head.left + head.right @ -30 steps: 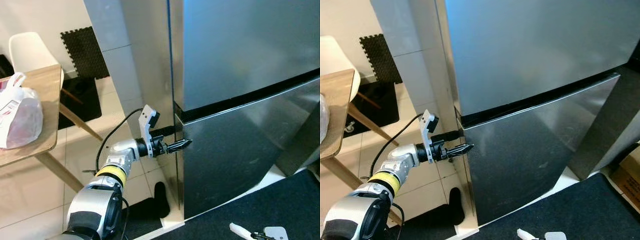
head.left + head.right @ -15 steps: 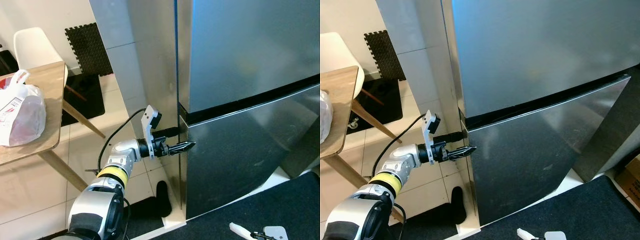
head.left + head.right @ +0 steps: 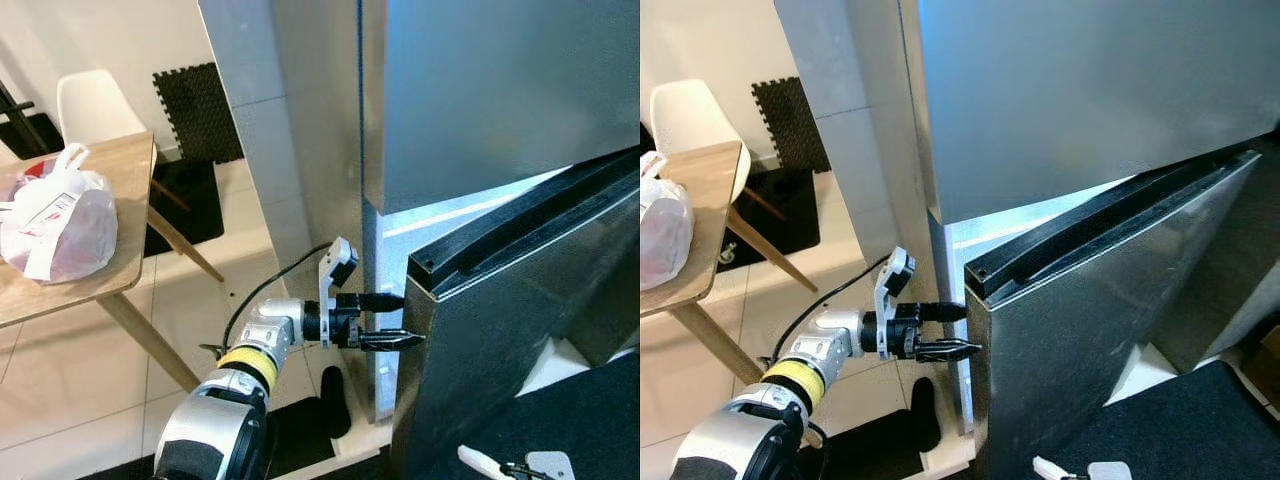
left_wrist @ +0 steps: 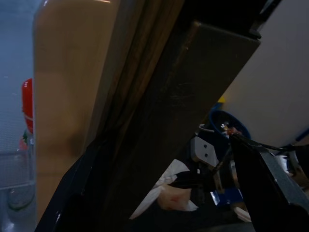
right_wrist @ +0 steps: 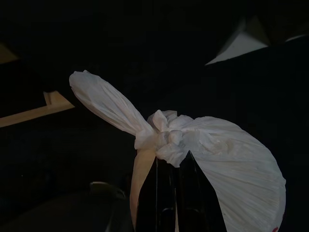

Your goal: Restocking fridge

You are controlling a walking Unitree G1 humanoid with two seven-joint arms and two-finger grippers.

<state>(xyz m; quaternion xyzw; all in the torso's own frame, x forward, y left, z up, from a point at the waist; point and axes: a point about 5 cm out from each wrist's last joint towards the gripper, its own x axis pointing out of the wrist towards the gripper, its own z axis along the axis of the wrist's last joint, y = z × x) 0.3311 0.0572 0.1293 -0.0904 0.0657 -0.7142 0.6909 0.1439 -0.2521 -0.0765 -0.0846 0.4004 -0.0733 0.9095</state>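
The steel fridge (image 3: 480,90) has two doors. Its lower door (image 3: 520,320) stands partly open, and light shines from the gap. My left gripper (image 3: 402,320) is at that door's free edge, open, with one finger above the other. In the left wrist view the dark door edge (image 4: 159,125) runs diagonally, and a red-capped item (image 4: 26,104) sits on a wire shelf inside. My right gripper (image 5: 170,157) is low at my side, shut on the knot of a white plastic bag (image 5: 231,169).
A wooden table (image 3: 90,290) on my left holds a pink-and-white plastic bag (image 3: 60,215). Behind it are a white chair (image 3: 95,105) and a black foam mat (image 3: 200,110). A dark rug (image 3: 600,420) lies before the fridge.
The lower fridge door has swung out towards me and light now shows inside. My left gripper's fingers have parted and it has moved right. The camera has shifted.
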